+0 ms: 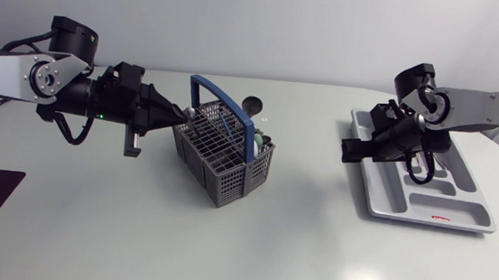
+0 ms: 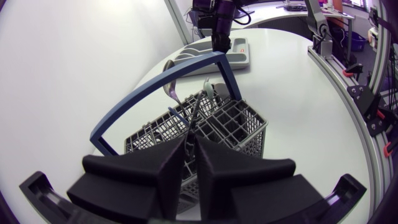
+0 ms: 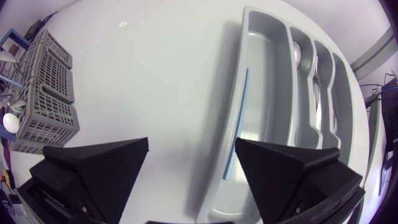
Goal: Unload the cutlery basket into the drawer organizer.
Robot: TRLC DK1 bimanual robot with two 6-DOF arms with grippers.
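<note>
L wrist: L jaws are pinching a thin piece of cutlery that is sticking up out of the cutlery basket (image 2: 239, 127). It's prob. stiff, light and slick, so gripping high on the shaft seems best. Its long axis is tilting up toward the jaws, handle down in a cell.
R wrist: R jaws are hanging wide open and empty over the drawer organizer (image 3: 267, 93) rim.
Head: basket is sitting mid-counter (image 1: 249, 249), with organizer well apart on the R side.

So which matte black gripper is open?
The right gripper, over the grey plastic organizer: fingers wide apart. The left gripper pinches a thin utensil in the grey mesh basket.
</note>
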